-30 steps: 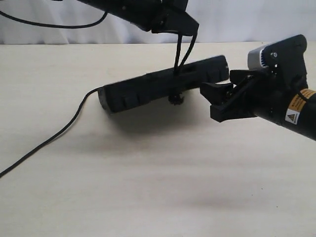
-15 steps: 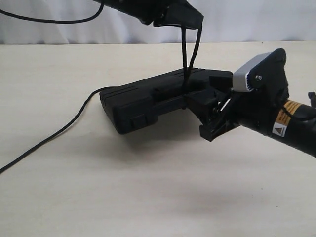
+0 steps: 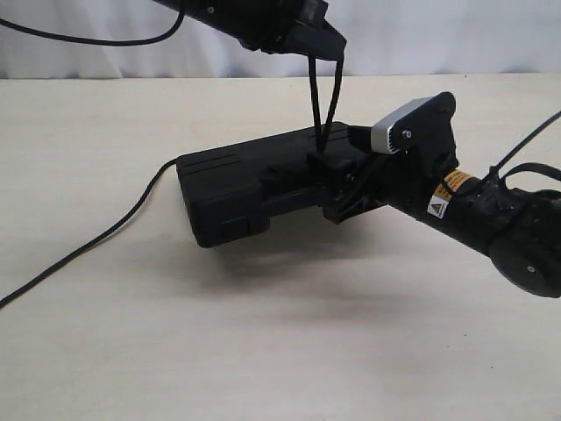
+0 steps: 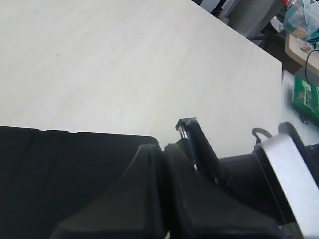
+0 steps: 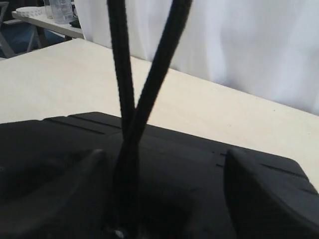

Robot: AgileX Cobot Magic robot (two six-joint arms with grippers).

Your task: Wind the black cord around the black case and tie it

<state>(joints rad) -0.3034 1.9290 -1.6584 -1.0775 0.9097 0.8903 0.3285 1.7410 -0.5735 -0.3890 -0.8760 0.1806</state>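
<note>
The black case (image 3: 237, 189) hangs tilted, its right end raised off the table by two taut strands of the black cord (image 3: 322, 92). My left gripper (image 3: 326, 48) is above the case, shut on the top of those strands; its closed fingers (image 4: 149, 189) show at the bottom of the left wrist view over the case (image 4: 60, 174). My right gripper (image 3: 337, 186) is open at the case's near right side. In the right wrist view both cord strands (image 5: 132, 99) rise from the case (image 5: 199, 164) between its spread fingers (image 5: 254, 194), close to one of them. The cord's tail (image 3: 88, 246) trails left across the table.
The pale wooden table (image 3: 263, 351) runs under everything, with a white curtain (image 3: 438, 35) behind its far edge. The right arm's body (image 3: 491, 215) stretches in from the right. Clutter (image 4: 299, 94) lies beyond the table's edge in the left wrist view.
My right gripper has moved left, up to the case and round the cord's base. The case has swung and shows more of its lid. The left gripper shifted slightly left, still holding the cord.
</note>
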